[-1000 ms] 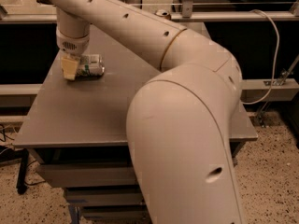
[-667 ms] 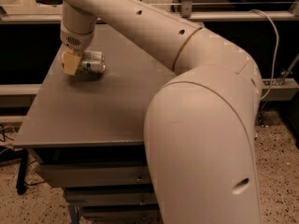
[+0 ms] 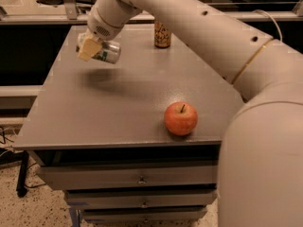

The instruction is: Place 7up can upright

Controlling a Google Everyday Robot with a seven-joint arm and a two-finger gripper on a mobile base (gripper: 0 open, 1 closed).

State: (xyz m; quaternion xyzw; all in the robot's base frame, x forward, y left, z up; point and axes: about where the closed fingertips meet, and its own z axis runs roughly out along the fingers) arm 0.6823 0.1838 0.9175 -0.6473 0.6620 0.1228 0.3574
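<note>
The 7up can [image 3: 108, 51] is a silvery can with green markings. It is held on its side, lifted a little above the grey table [image 3: 118, 108] near the far left; its shadow lies on the tabletop below. My gripper [image 3: 93, 46] is shut on the 7up can, with a tan finger pad [image 3: 88, 49] across the near side of the can. The can's silver end points right.
A copper-brown can [image 3: 162, 35] stands upright at the table's far edge. A red apple [image 3: 180, 118] sits near the front right edge. My arm's large white links fill the right side of the view. Drawers are below the tabletop.
The can lay on the table under my gripper before; now it is lifted off the surface. The arm has swung aside, uncovering the apple and the brown can.
</note>
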